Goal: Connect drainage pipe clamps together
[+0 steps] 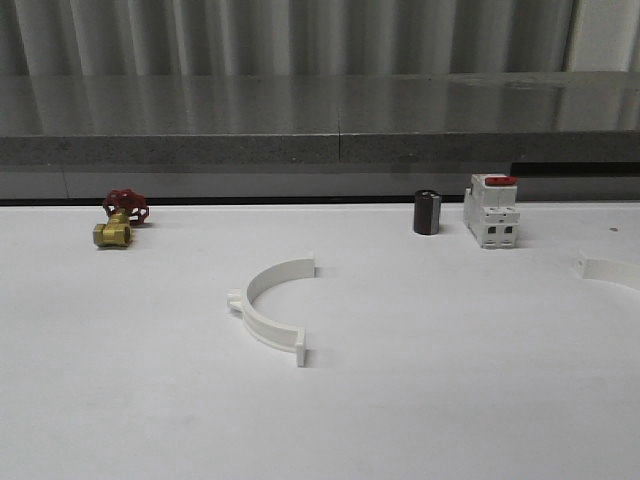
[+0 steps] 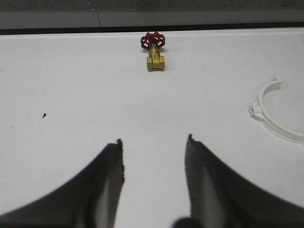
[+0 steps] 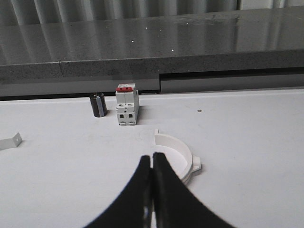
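Nothing of the joining looks done yet: the two drainage pipe clamps lie well apart on the white desk (image 1: pixel 120 400), and neither is held. Taking the breaker (image 1: pixel 491 212) with its red top as the landmark, the nearer clamp half (image 1: pixel 268 308) lies well to the left of it and closer to the robot, resting flat with its open side turned to the right and its small tab on the outer left edge. The second clamp half (image 1: pixel 608 271) lies to the right of the breaker and a little nearer than it, cut by the picture's edge in the front view. In the right wrist view this half (image 3: pixel 176 159) sits just beyond the right claw (image 3: pixel 152 164), whose fingers are pressed together with nothing between them, and the breaker stands farther off behind it. The left claw (image 2: pixel 153 142) is about half open over bare desk, gripping nothing, with the first half (image 2: pixel 273 118) off to one side of it. Just left of the breaker stands a small dark cylinder (image 1: pixel 427 212), and far to its left, at the back of the desk, rests the brass valve (image 1: pixel 118 222) with a red handwheel. By my reckoning everything remains: each half must be picked up, brought together with flanges aligned, and pressed into a ring.
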`<state>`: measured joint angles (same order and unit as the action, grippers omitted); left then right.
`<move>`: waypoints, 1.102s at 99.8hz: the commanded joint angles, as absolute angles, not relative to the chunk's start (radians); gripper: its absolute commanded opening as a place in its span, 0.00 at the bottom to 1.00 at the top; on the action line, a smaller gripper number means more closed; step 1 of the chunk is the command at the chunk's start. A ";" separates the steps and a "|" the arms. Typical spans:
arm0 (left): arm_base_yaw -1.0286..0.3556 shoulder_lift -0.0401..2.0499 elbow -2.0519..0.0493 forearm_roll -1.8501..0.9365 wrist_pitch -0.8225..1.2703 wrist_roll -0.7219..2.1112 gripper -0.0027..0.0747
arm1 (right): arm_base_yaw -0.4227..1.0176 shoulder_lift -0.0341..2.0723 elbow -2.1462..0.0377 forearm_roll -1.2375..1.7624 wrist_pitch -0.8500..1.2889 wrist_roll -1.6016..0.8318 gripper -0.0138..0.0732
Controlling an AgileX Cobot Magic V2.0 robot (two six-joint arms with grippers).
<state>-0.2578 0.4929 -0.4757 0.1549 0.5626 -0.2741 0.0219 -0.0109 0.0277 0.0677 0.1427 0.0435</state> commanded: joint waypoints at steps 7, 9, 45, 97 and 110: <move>-0.254 0.481 -0.490 0.151 0.490 -0.273 0.01 | 0.022 -0.015 -0.044 0.063 0.062 0.039 0.02; -0.254 0.481 -0.490 0.151 0.490 -0.273 0.01 | 0.022 -0.007 -0.055 0.070 0.062 0.042 0.02; -0.254 0.481 -0.490 0.151 0.494 -0.273 0.01 | 0.022 0.402 -0.535 0.108 0.606 0.046 0.02; -0.254 0.481 -0.490 0.151 0.494 -0.273 0.01 | 0.022 0.843 -0.777 0.109 0.784 0.045 0.45; -0.254 0.481 -0.490 0.151 0.494 -0.273 0.01 | 0.022 0.878 -0.777 0.109 0.761 0.045 0.74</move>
